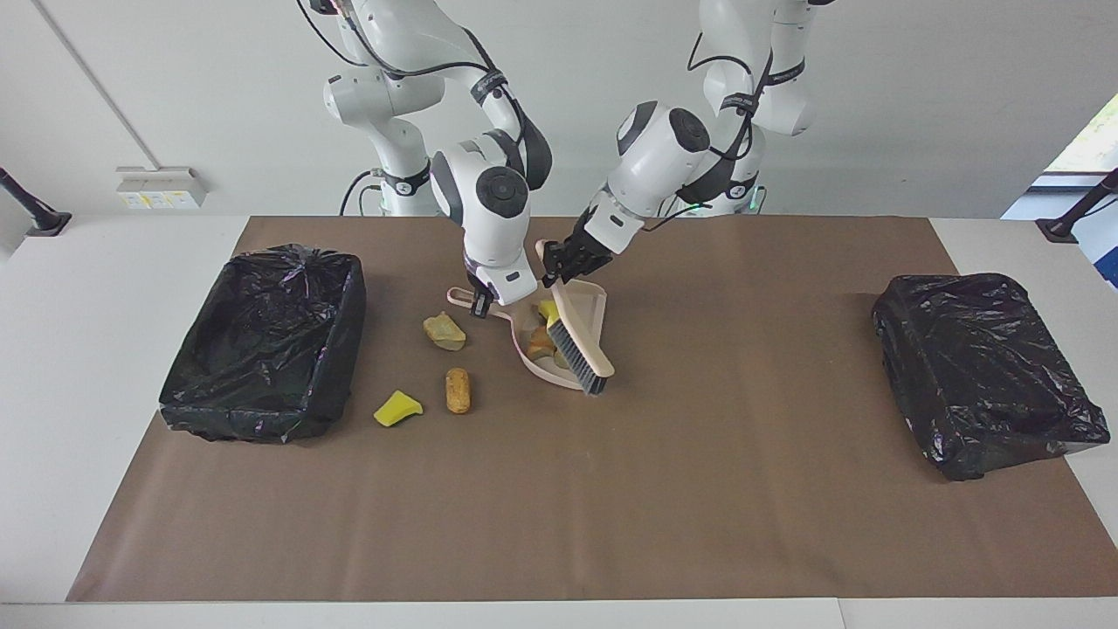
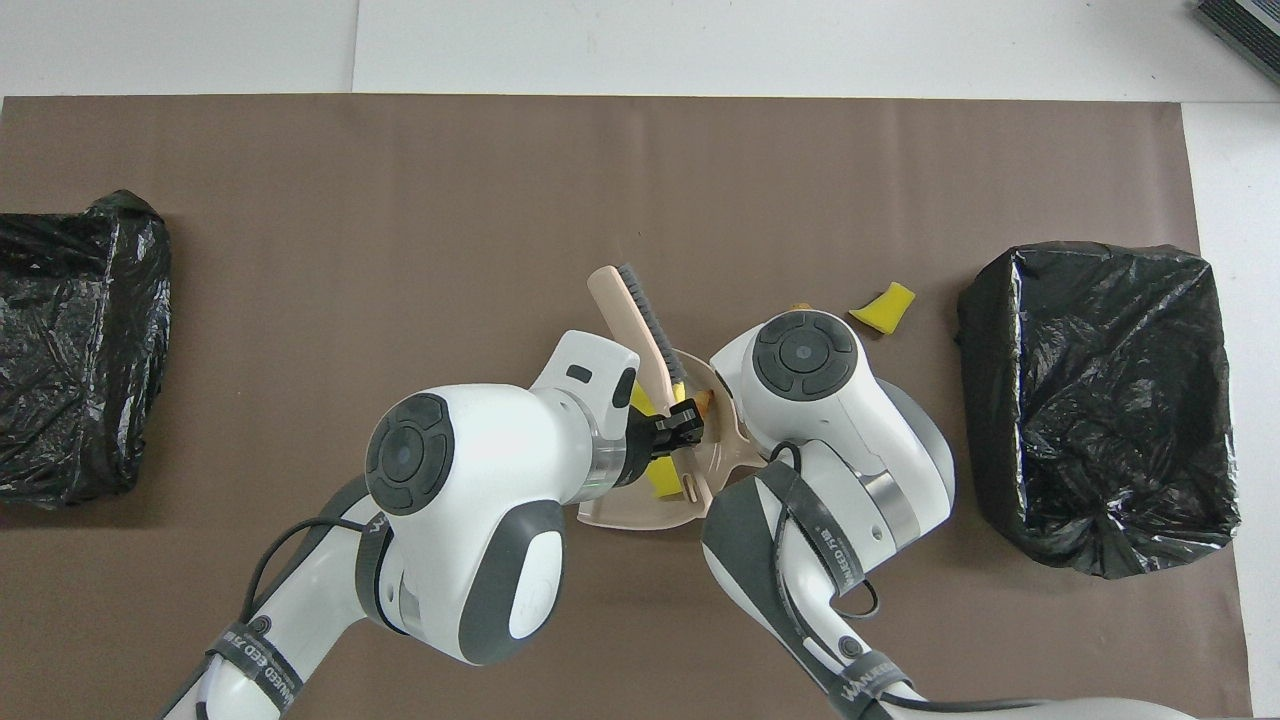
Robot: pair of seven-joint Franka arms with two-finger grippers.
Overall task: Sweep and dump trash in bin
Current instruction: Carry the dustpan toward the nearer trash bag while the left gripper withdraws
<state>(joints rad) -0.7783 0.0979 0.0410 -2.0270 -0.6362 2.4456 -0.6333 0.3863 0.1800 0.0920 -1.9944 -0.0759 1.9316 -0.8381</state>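
Observation:
My right gripper [image 1: 479,303] is shut on the handle of the pale pink dustpan [image 1: 596,306], which is held tilted just above the brown mat. In the pan lie a yellow sponge piece [image 1: 548,309] and tan bread lumps [image 1: 539,342]. My left gripper [image 1: 559,262] is shut on the handle of the brush [image 1: 583,351], whose black bristles lie across the pan's mouth. On the mat toward the right arm's end lie a tan lump [image 1: 445,331], a bread roll [image 1: 458,390] and a yellow sponge wedge [image 1: 397,408]. The overhead view shows the brush [image 2: 625,305], the pan [image 2: 640,515] and the wedge [image 2: 880,307].
An open bin lined with a black bag [image 1: 262,341] stands at the right arm's end of the table and also shows in the overhead view [image 2: 1090,400]. A second black-bagged bin [image 1: 978,371] stands at the left arm's end. A brown mat [image 1: 611,507] covers the table.

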